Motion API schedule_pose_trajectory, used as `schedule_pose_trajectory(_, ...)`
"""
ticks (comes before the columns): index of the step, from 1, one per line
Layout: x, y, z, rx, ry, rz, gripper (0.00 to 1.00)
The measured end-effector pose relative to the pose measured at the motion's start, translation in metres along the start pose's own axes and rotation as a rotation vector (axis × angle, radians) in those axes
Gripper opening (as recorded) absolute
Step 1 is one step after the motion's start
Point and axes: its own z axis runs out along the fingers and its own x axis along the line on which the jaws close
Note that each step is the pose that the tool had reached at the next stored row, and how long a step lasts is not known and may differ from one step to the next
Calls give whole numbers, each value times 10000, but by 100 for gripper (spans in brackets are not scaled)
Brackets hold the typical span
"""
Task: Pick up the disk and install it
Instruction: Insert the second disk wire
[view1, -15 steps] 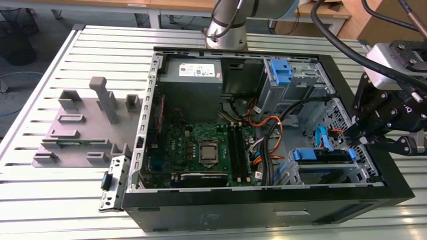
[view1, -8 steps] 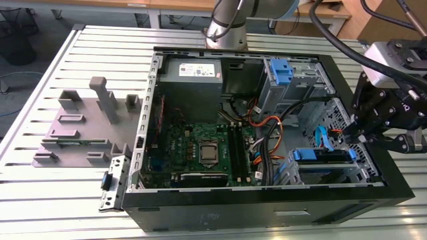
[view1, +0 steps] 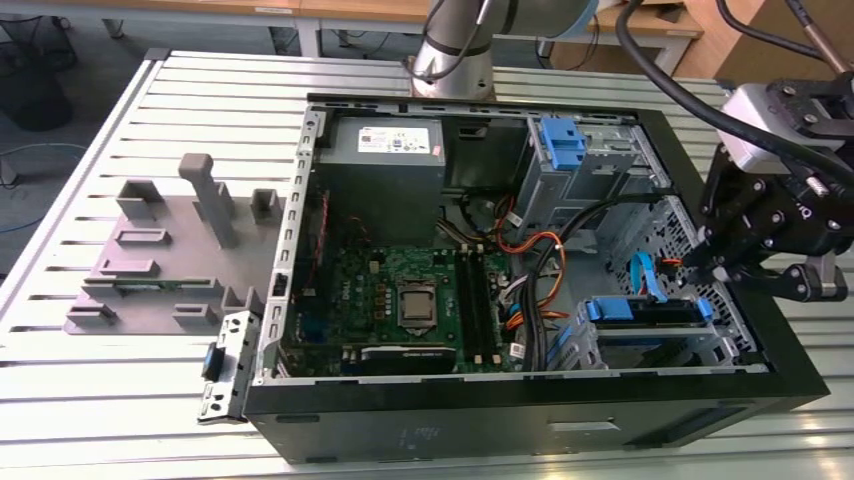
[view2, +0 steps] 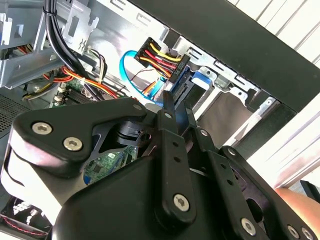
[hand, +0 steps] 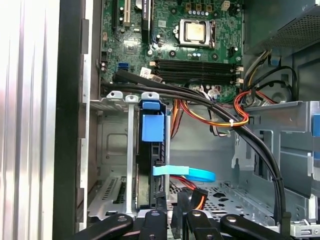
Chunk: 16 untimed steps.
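Note:
The disk (view1: 646, 311) sits in the drive cage at the case's front corner on the exterior view's right, its blue carrier frame facing up. In the first wrist view the disk (hand: 151, 150) stands edge-on in that cage, blue tab on top. My gripper (view1: 714, 272) hovers just above the case's side wall, a little beyond the disk. Its fingertips (hand: 172, 197) are drawn close together with nothing between them. In the second wrist view the gripper (view2: 178, 102) points at the disk's connector end, where a blue data cable (view2: 127, 75) and a black power plug (view2: 162, 57) hang.
The open computer case (view1: 534, 400) lies on a slatted metal table (view1: 120, 400). Inside are a green motherboard (view1: 407, 300), a grey power-supply box (view1: 384, 140) and a second cage with a blue bracket (view1: 563, 140). Black and orange cables (hand: 235, 120) cross near the cage. A grey fixture (view1: 167, 250) stands outside.

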Motion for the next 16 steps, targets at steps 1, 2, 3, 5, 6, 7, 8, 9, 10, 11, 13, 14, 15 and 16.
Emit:
schedule_pose_trajectory(1,-5,-3,6,0,0,1,23)
schedule_pose_trajectory(2,-10,-8,11,0,0,1,23)
schedule_pose_trajectory(3,-12,-16,14,0,-1,1,23)
schedule_pose_trajectory(5,-14,-36,18,-2,2,1,23)
schedule_pose_trajectory(6,-14,-46,20,-3,1,1,23)
schedule_pose_trajectory(7,-15,-58,23,-4,-1,2,23)
schedule_pose_trajectory(8,-15,-71,25,-7,0,1,23)
schedule_pose_trajectory(9,-15,-83,27,-8,0,2,23)
schedule_pose_trajectory(10,-15,-96,30,-9,0,1,23)
schedule_pose_trajectory(11,-16,-107,34,-10,-1,2,23)
schedule_pose_trajectory(13,-16,-128,40,-12,0,2,23)
schedule_pose_trajectory(14,-16,-138,43,-14,1,2,23)
schedule_pose_trajectory(15,-16,-149,46,-16,1,2,23)
schedule_pose_trajectory(16,-16,-161,49,-18,2,2,23)
